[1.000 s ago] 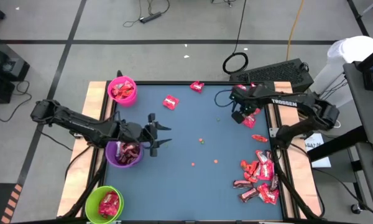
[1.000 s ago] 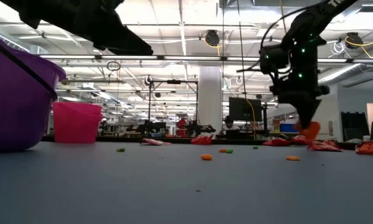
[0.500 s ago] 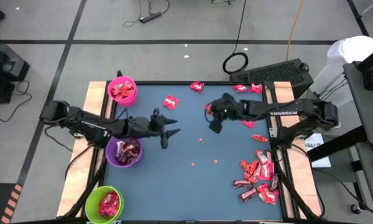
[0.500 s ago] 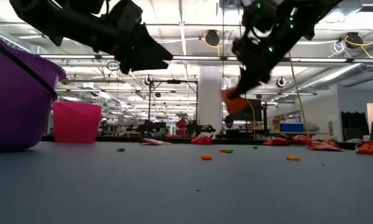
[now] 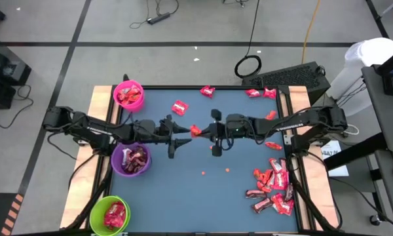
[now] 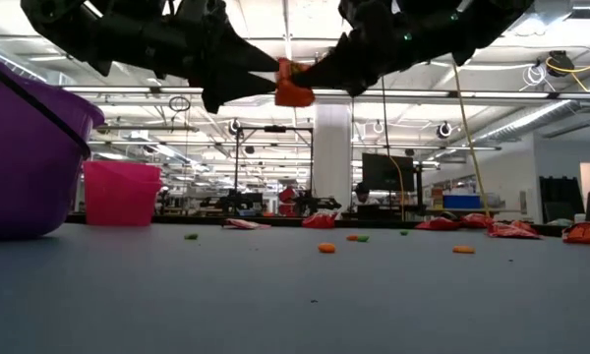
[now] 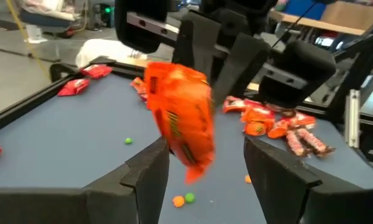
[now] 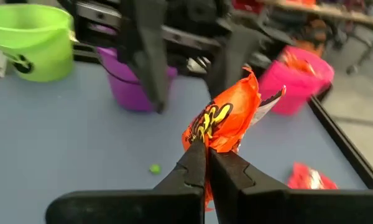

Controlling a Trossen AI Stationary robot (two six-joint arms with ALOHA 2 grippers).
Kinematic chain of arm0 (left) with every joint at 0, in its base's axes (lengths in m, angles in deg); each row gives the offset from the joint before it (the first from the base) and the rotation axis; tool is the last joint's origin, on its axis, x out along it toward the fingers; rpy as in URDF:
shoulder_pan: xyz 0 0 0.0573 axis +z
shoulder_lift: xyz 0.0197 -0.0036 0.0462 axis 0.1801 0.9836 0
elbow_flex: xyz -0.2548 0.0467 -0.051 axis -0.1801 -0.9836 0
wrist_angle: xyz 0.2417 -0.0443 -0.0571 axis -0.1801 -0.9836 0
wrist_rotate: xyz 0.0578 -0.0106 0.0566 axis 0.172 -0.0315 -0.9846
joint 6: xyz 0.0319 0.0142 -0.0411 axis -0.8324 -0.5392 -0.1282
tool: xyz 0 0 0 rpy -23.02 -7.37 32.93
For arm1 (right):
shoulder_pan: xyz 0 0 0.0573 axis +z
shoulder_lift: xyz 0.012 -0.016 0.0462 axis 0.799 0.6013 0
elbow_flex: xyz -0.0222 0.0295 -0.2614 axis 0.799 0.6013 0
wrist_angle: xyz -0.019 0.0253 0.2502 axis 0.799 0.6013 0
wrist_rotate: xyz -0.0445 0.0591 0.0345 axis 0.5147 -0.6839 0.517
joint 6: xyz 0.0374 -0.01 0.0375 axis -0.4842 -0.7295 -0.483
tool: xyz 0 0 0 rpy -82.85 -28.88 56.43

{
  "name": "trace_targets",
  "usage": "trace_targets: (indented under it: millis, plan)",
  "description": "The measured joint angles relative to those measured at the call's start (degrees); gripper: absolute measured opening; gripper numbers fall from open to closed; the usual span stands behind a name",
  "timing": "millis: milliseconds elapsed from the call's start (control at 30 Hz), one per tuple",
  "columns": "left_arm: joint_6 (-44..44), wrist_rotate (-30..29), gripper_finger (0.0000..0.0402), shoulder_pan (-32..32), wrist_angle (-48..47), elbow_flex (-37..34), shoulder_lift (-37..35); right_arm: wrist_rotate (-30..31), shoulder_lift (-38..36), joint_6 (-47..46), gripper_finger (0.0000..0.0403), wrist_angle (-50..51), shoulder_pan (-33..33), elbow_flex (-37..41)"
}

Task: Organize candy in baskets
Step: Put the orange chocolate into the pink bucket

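An orange-red wrapped candy (image 5: pixel 195 131) hangs in the air over the table's middle, with my right gripper (image 5: pixel 201 131) shut on it. My left gripper (image 5: pixel 181 135) is open and faces it from the left. In the left wrist view the candy (image 7: pixel 180 121) sits between and just above the two left fingers (image 7: pixel 150 171); I cannot tell whether it touches them. The pink basket (image 5: pixel 128 95), purple basket (image 5: pixel 131 159) and green basket (image 5: pixel 110 215) stand along the left edge, each with candy inside. My right gripper pinches one end of the candy's wrapper (image 8: pixel 206 144) between its two fingertips. The fingers come nearly level from the table's right side. The candy is lifted clear of the table and sticks out beyond the fingertips toward my left gripper.
A heap of candy (image 5: pixel 273 187) lies at the near right corner. Loose pieces lie near the far edge (image 5: pixel 179 107), (image 5: pixel 207 91) and near the right rail (image 5: pixel 261 93). Tiny orange and green specks (image 5: pixel 227 170) dot the mat.
My right gripper has swung from the table's far right side toward its middle, risen, and tipped from pointing down to nearly level, carrying the candy with it. My left gripper has gone a little toward the right and rolled, and it is still open.
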Motion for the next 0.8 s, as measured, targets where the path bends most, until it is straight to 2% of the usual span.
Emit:
trace_targets:
  millis: [267,467,633,800]
  plan:
    - [0.0,0.6,0.0212,0.0,0.4,0.0,0.0,-0.2,1.4,2.9,0.0003,-5.3,2.6,0.0]
    - [-1.6,8.0,0.0201,0.0,3.0,0.0,0.0,-0.5,1.4,3.3,0.0003,-7.5,3.0,0.0]
    - [-1.8,8.9,0.0163,0.1,4.2,0.0,0.0,-0.5,1.3,3.0,0.0003,-8.4,2.9,0.0]
    - [-3.0,8.9,0.0107,0.1,4.2,0.0,-0.1,-0.5,2.1,-3.9,0.0007,-11.7,3.0,0.0]
